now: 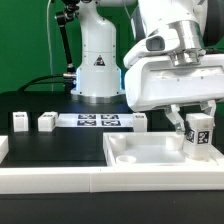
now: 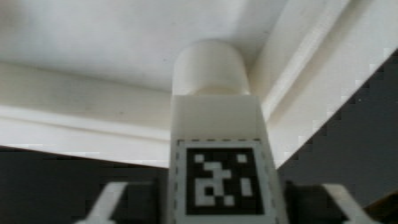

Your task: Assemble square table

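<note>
Tabletop [image 1: 140, 152] of the square table is lying just beneath the claw [image 1: 196, 121], hollow side up; the claw is clamping a tagged leg [image 1: 198, 137] upright between its fingers [image 2: 111, 205], rounded end pointing down into the tray. Whether the tip is touching cannot be told; a loose leg [image 1: 20, 121] and a second loose leg [image 1: 47, 121] are sitting well apart from the claw, toward the exterior view's left, near the marker board [image 1: 100, 121].

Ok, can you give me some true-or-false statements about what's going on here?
1. The gripper holds a tagged leg. True.
2. The tabletop is black. False: it is white.
3. Two loose legs lie flat at the exterior view's left. True.
4. The held leg lies flat. False: it is upright, at the tabletop's corner.
</note>
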{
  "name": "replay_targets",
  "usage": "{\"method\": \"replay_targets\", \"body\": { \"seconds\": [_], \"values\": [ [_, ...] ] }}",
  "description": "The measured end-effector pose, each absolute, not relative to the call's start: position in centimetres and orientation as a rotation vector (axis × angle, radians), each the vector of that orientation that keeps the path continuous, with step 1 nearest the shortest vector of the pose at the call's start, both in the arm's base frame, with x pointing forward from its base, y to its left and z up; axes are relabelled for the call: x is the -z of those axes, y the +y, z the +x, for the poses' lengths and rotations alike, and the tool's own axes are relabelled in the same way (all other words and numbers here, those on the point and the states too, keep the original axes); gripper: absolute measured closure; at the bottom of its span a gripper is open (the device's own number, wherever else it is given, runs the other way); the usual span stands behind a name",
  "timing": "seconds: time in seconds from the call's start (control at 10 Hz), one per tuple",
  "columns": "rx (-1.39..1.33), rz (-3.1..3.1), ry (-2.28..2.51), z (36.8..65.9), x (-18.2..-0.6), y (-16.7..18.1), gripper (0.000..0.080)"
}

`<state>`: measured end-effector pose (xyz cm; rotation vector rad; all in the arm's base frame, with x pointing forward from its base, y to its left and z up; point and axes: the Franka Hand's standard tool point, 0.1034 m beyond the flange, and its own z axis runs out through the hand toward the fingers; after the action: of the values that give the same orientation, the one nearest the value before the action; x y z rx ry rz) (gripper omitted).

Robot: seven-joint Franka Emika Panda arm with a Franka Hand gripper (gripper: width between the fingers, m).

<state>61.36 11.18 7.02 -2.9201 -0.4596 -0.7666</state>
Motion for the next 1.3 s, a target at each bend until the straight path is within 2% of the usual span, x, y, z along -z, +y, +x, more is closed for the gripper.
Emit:
{"method": "replay_targets", "body": {
  "seconds": [0.1, 0.2, 0.3, 0.5, 0.9, 1.2, 1.3],
  "values": [
    [0.767, -2.92, -0.46, 61.4, -7.0, 11.2, 0.0304],
    [0.767, -2.92, -0.459, 61.4, -7.0, 11.2, 0.0304],
    [0.767, -2.92, -0.459, 61.4, -7.0, 11.2, 0.0184],
    [0.767, -2.92, -0.46, 61.4, -7.1, 11.3, 0.0152],
    [0.76, -2.915, -0.477, 61.9, -9.6, 11.3, 0.0151],
    [0.71, -2.916, -0.477, 61.6, -9.2, 11.7, 0.0151],
    [0.592, -2.916, -0.466, 61.0, -8.8, 12.3, 0.0151]
  ]
}}
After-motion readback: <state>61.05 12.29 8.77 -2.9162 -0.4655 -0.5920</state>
